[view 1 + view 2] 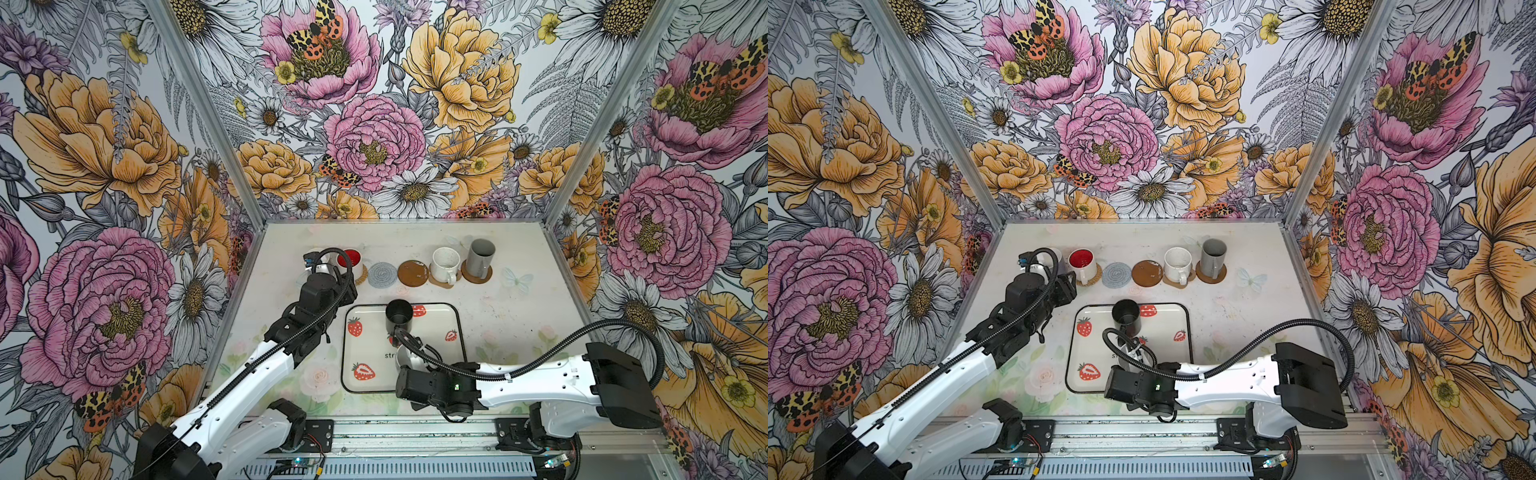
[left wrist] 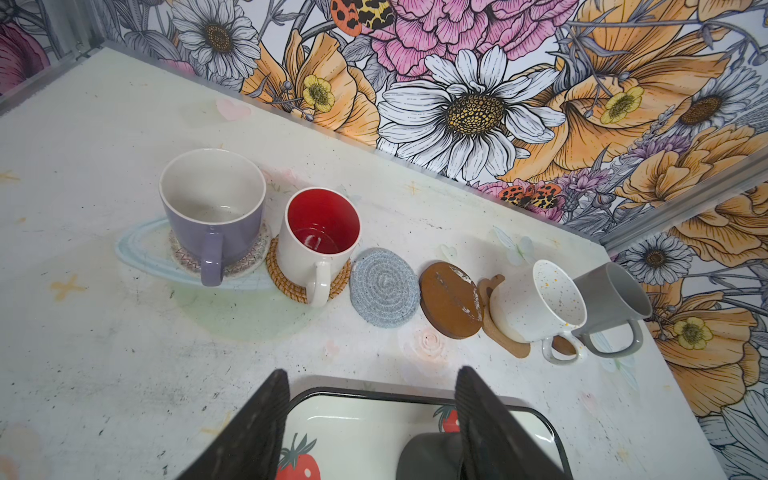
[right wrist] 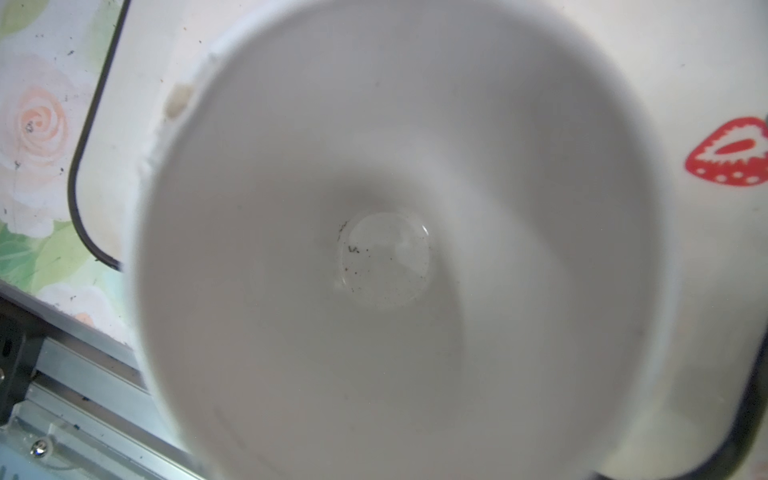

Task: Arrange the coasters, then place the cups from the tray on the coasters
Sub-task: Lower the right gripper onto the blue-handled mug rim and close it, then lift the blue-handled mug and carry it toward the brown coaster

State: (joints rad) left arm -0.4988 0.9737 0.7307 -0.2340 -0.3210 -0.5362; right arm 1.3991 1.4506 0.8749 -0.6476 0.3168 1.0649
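Observation:
A row of coasters runs along the back. On them stand a lilac cup (image 2: 212, 208) on a clear beaded one, a red-inside cup (image 1: 350, 261) on rattan, a speckled cup (image 1: 445, 264) on the paw mat and a tall grey cup (image 1: 481, 255) on a brown disc. The grey spiral coaster (image 1: 382, 274) and a brown disc (image 1: 413, 273) are bare. The strawberry tray (image 1: 365, 349) holds a black cup (image 1: 399, 318) and a pale cup (image 3: 382, 249). My right gripper (image 1: 409, 365) has closed on the pale cup, its fingers hidden. My left gripper (image 2: 372, 415) is open above the tray's far left corner, holding nothing.
Floral walls close in the table at the back and on both sides. A metal rail (image 1: 415, 432) with the arm bases runs along the front edge. The left arm's cable loop (image 1: 332, 266) hides most of the lilac cup in both top views.

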